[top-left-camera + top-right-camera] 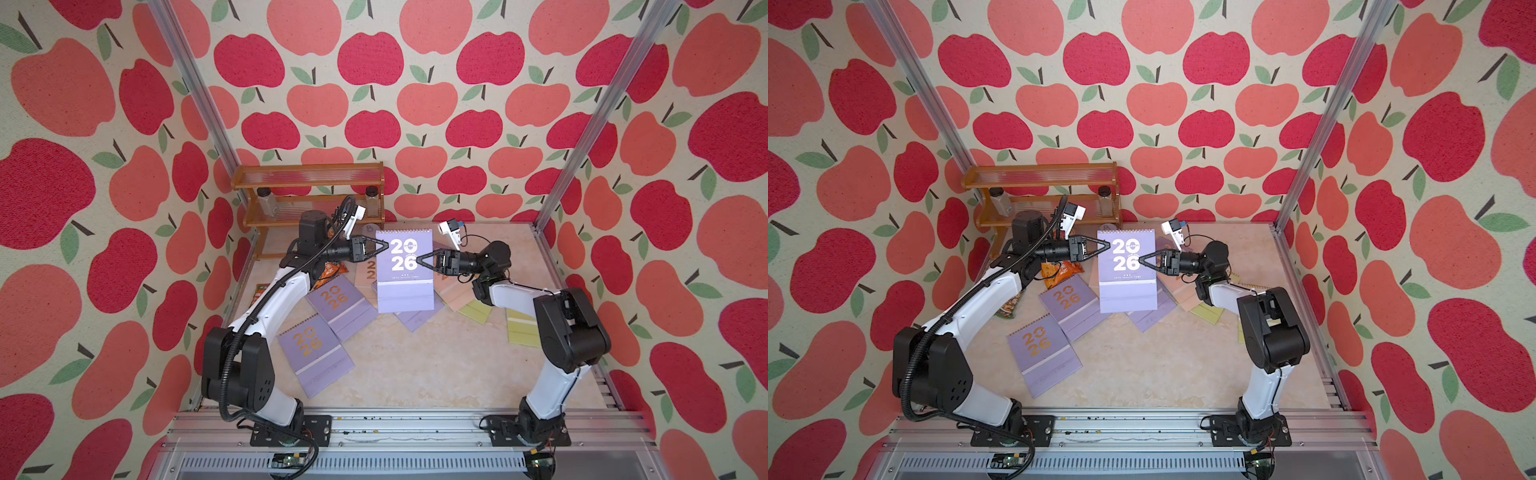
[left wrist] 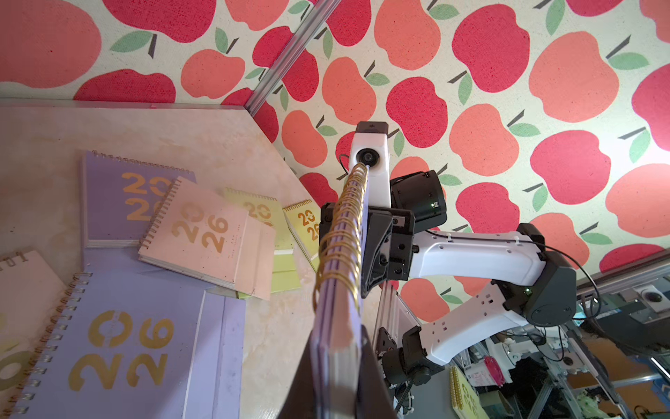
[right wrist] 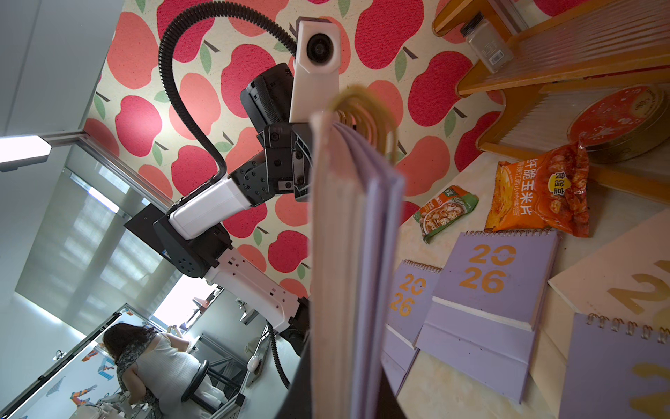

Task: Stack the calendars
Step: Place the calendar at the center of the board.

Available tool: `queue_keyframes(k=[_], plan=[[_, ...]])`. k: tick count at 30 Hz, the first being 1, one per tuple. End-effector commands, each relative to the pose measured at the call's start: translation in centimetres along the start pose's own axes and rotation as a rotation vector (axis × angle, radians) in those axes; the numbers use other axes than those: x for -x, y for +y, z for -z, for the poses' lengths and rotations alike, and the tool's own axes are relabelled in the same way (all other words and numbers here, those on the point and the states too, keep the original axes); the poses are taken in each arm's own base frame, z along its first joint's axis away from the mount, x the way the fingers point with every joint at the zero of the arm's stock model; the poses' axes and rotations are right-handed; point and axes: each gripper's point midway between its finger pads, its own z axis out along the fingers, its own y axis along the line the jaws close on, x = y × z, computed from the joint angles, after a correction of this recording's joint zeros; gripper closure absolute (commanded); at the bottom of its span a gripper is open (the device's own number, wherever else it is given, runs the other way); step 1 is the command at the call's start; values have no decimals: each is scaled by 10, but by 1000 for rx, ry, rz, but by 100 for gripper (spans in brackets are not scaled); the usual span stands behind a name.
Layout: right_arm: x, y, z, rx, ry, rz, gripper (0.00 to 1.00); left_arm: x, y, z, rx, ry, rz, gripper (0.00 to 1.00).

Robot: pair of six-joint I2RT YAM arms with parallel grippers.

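Near, lower centre-left in both top views: lilac calendar (image 1: 316,357) flat on counter (image 1: 415,374), 2nd lilac one (image 1: 340,305) just beside it, further back. Lower right: yellow-green calendar (image 1: 521,332), partly hidden by R arm. Mid frame: raised calendar (image 1: 405,276), lilac w/ white "2026", held up off the counter, face toward the camera. L end effector (image 1: 385,246) clamped on its left edge, R end effector (image 1: 418,262) clamped on its right edge. Both wrist views show it edge-on btw the fingers. Below it in frame: 3rd lilac one (image 1: 415,320) and pink calendar (image 1: 455,297), flat. By L arm: orange packet (image 1: 330,272). Far, upper left of counter: wooden shelf (image 1: 309,195) w/ 2 jars.
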Motion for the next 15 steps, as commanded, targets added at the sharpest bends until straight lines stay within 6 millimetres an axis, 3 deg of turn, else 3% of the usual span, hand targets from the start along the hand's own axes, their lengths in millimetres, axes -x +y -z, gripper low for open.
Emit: queue_keyframes(k=[1, 4, 6, 10, 15], plan=[[-9, 11, -7, 19, 44, 0, 100, 12, -18, 0, -48, -19, -85, 100], [-14, 11, -6, 9, 58, 3, 97, 13, -18, 4, -43, -33, -87, 100], [-18, 12, -4, -5, 64, 7, 82, 15, -18, 8, -39, -45, -89, 100], [-22, 17, -1, -24, 71, 27, 61, 19, -20, 15, -35, -63, -98, 100], [-25, 27, 5, -43, 62, 60, 60, 21, -20, 18, -36, -75, -98, 100]])
